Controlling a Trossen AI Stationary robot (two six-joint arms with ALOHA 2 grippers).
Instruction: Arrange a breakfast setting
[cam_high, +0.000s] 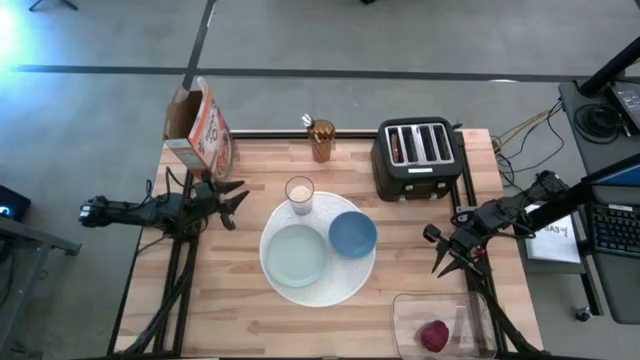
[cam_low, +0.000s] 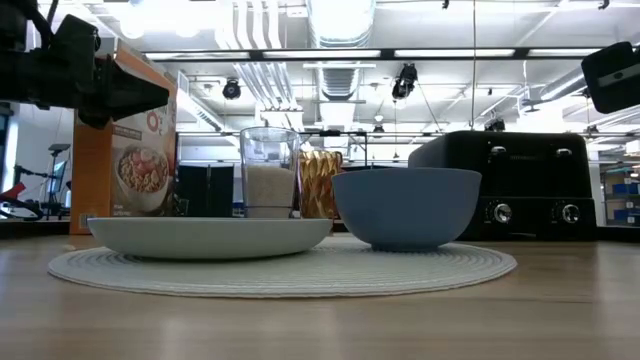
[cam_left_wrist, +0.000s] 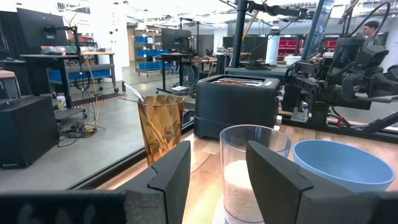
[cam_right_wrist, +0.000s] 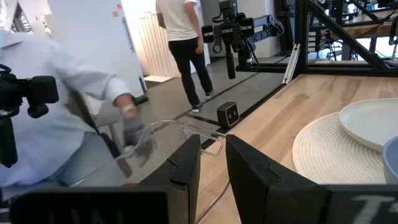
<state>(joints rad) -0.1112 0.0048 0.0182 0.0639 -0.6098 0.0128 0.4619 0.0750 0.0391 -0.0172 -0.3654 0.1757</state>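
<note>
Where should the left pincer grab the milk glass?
Grip the milk glass across its straight wall, above the milk line, coming level from the left pincer's side. It stands upright; the blue bowl and pale plate crowd its other sides.

Ceiling strip lights (cam_low: 330, 52) are giving bright, even light w/ soft shadows. Glare is blooming at high view's corner. Person's hand (cam_right_wrist: 134, 134) beyond right gripper (cam_right_wrist: 213, 163) is blurring.

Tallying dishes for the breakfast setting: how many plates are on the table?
1: a pale green plate resting on the left part of the large round white placemat at the table's middle, beside the blue bowl. None seems hidden.
</note>
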